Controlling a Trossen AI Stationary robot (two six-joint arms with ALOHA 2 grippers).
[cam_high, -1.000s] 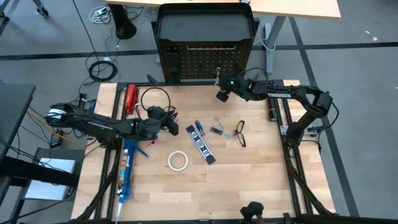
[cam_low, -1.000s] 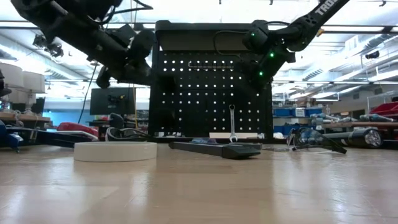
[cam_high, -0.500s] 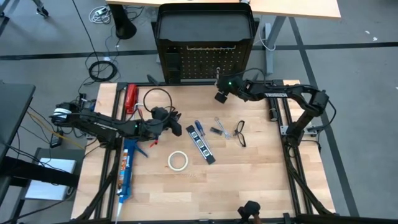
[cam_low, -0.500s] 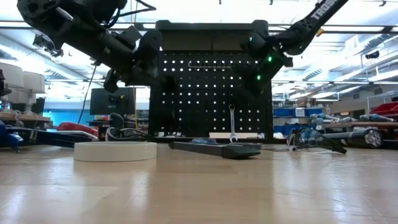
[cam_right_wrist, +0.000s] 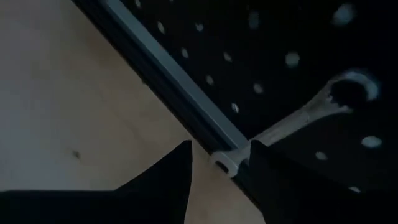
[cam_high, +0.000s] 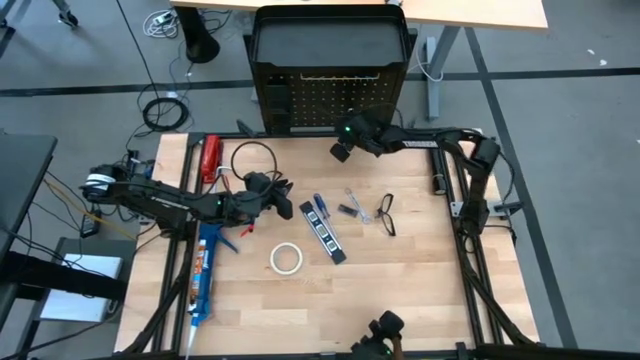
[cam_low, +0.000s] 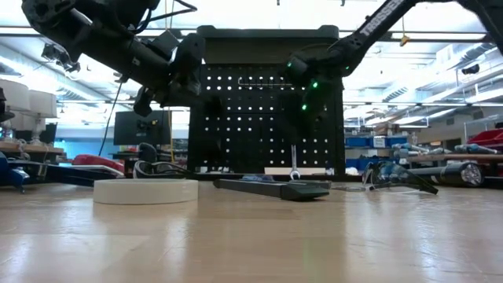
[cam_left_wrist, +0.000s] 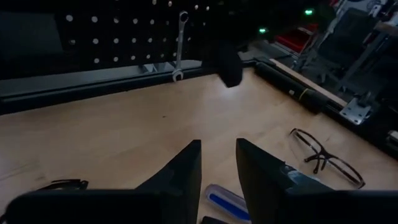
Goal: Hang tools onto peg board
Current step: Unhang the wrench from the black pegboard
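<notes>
Your right gripper, jaws narrowly parted and empty, faces the hung wrench on the peg board. It's stiff, slick steel; grip mid-shank.

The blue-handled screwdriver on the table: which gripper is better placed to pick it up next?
Probably the left. The left gripper hovers empty just beside the blue-handled screwdriver, its fingers slightly apart. The right gripper is far back at the peg board, near the hung wrench.
</notes>
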